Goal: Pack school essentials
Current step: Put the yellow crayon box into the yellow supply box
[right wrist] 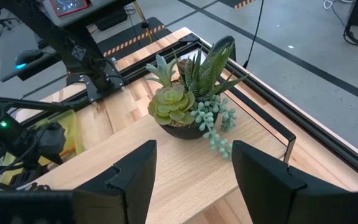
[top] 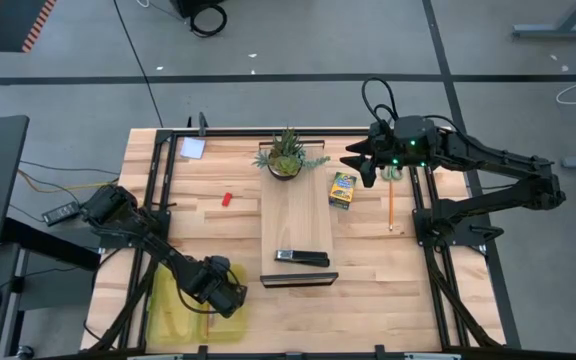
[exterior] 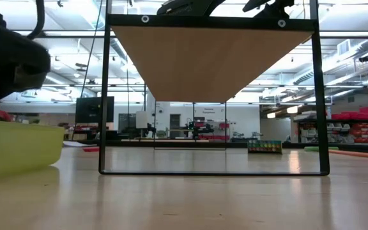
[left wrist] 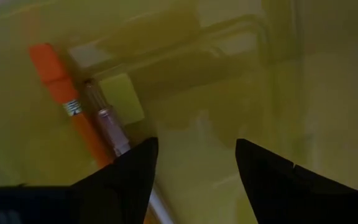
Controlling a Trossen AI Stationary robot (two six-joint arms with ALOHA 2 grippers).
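Note:
My left gripper hangs open, pointing down into a yellow-green bin at the table's near left corner. In the left wrist view an orange pen and a pale clear pen-like stick lie side by side on the bin's floor, just beside my open fingers; nothing is between them. My right gripper waits open, raised over the far right of the table. Below it lie a crayon box and a thin pencil. A red eraser and a pale note pad lie at the far left.
A potted plant stands at the far end of a raised wooden board in a black frame at mid-table. A black bar-shaped object lies on its near end. Bare tabletop lies either side of the board.

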